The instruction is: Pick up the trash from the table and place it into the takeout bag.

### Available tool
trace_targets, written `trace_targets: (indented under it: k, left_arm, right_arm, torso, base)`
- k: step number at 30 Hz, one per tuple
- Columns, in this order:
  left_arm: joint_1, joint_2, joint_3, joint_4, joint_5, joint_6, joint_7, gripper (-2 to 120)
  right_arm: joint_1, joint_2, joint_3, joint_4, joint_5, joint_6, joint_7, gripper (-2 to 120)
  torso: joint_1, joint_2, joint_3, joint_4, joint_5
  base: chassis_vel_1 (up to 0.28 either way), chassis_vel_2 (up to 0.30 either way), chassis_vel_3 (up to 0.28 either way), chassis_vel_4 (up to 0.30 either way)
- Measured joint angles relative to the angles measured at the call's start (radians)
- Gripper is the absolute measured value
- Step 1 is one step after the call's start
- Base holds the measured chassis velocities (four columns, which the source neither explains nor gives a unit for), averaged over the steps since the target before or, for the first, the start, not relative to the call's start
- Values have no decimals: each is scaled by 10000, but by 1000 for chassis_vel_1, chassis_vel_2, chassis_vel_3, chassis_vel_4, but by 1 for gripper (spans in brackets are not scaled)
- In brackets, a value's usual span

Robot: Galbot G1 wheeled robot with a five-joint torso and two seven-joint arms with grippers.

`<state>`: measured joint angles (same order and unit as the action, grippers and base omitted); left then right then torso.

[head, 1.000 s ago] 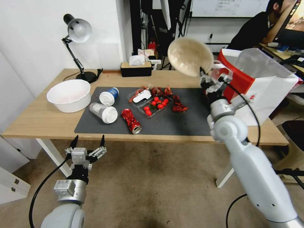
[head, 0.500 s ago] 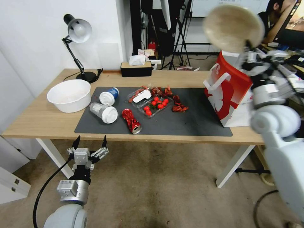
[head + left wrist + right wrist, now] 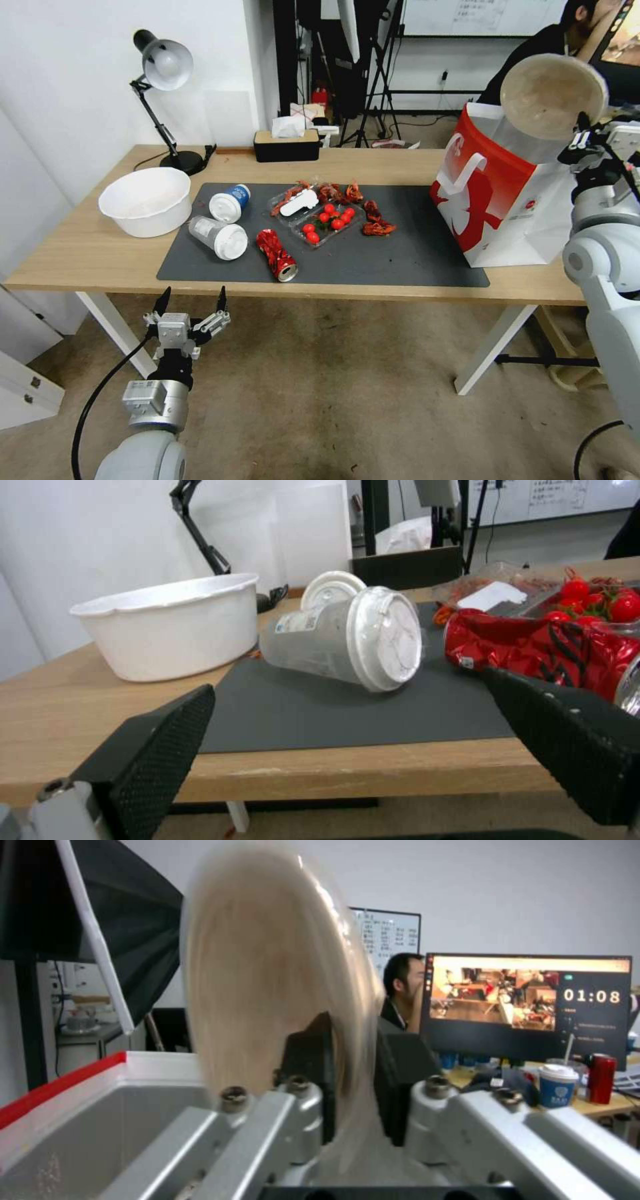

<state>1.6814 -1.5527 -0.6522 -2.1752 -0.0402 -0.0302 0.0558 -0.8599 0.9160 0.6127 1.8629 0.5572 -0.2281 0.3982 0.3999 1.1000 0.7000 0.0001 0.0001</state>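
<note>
The right gripper [image 3: 581,141] pinched the bowl [image 3: 552,95] by its rim, held on edge above the bag [image 3: 507,193]. Best centre it over the mouth before letting go. The left gripper [image 3: 191,313] hung open in front of the table [image 3: 80,253].

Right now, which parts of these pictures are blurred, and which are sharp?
Right wrist view: the beige bowl, pinched on its rim by the right gripper, is smeared and soft; the monitor behind reads clearly. Left wrist view: the clear cup is sharp, the close fingertips softer. Head view: even light, straight edges bend near the borders.
</note>
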Motion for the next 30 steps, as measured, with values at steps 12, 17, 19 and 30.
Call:
trace_targets:
  k: [12,17,19,30]
  left_arm:
    - [-57,22,36,76,0,3,23,100]
    - [-69,46,34,108,-1,4,23,100]
    - [-71,57,33,112,-6,4,24,100]
    - [-83,153,9,185,-81,-46,21,100]
  right_arm:
    - [266,-145,42,475,2274,1673,-1057,65]
    - [139,-255,18,1130,3966,2596,-2148,78]
    - [-97,-276,-32,1551,4380,2784,-2540,86]
    - [-4503,450,-876,3473,579,3616,-3519,100]
  torso:
    - [1,0,0,0,-1]
    - [0,0,0,0,-4]
    - [1,0,0,0,-4]
    - [0,1,-1,-2,-3]
  base:
    - [0,0,0,0]
    - [0,0,0,0]
    - [0,0,0,0]
    - [0,0,0,0]
